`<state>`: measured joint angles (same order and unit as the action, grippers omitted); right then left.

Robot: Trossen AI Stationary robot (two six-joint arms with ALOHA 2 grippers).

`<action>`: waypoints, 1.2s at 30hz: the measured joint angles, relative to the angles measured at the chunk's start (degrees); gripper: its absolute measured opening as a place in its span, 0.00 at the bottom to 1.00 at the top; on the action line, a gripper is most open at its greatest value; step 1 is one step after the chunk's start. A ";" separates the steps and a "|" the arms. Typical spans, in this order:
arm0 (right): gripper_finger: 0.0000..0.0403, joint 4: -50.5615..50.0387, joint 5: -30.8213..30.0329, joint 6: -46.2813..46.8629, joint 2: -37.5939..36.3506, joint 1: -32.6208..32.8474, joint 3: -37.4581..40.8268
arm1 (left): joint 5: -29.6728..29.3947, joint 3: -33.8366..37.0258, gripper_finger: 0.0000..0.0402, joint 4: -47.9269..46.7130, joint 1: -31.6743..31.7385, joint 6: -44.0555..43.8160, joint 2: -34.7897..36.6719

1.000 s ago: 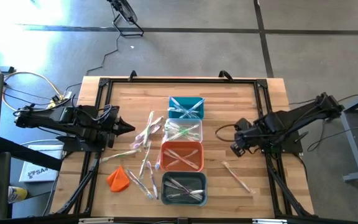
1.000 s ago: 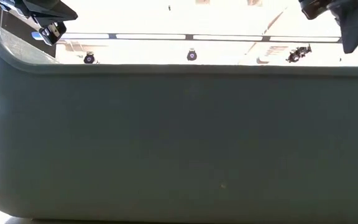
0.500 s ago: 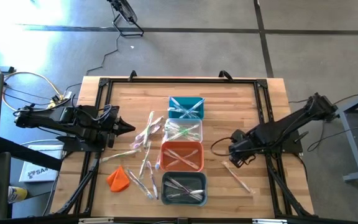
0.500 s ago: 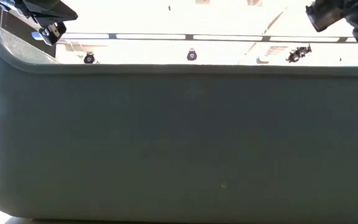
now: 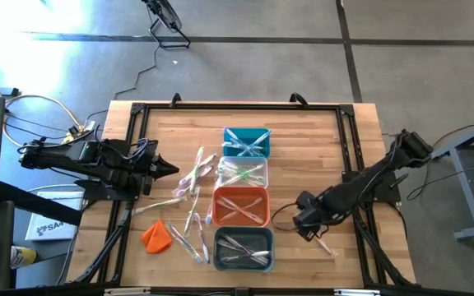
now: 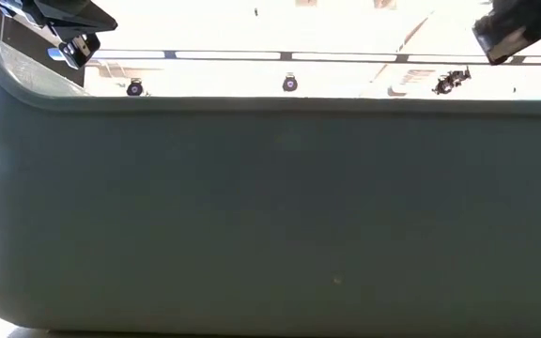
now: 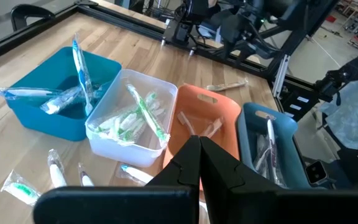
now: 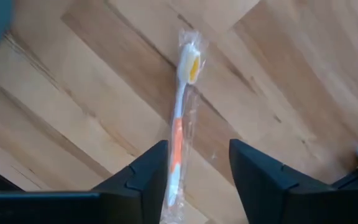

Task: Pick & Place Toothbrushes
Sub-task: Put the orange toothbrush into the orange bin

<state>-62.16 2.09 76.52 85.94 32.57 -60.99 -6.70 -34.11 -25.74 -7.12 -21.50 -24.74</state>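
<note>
The right wrist view shows the right gripper [image 8: 191, 171] with fingers spread wide, holding nothing, straddling a wrapped orange-and-white toothbrush [image 8: 182, 115] lying flat on bare worktop [image 5: 303, 144] toward its right front corner, its long axis diagonal, head pointing away from the gripper. The left gripper [image 7: 199, 144], pinched shut and empty, waits near the left edge.

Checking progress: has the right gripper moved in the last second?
Yes. In the high view the right gripper has gone from beside the clear bin toward the near table edge, and now hangs open over the wrapped toothbrush right of the orange bin.
</note>
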 joint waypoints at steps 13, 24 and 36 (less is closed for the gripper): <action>0.40 7.03 -0.08 15.98 0.31 11.46 6.11 | -0.31 0.00 0.00 -0.24 0.00 0.07 -0.78; 0.46 15.59 -0.39 24.38 0.31 13.58 12.61 | -0.48 0.00 0.00 -0.22 0.01 0.10 -1.39; 0.48 24.38 1.26 24.22 4.83 13.56 13.94 | -0.48 0.00 0.00 -0.22 0.00 0.00 -1.39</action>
<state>-37.78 3.35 100.74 90.78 46.14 -47.05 -7.18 -34.11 -25.96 -7.12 -21.50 -26.13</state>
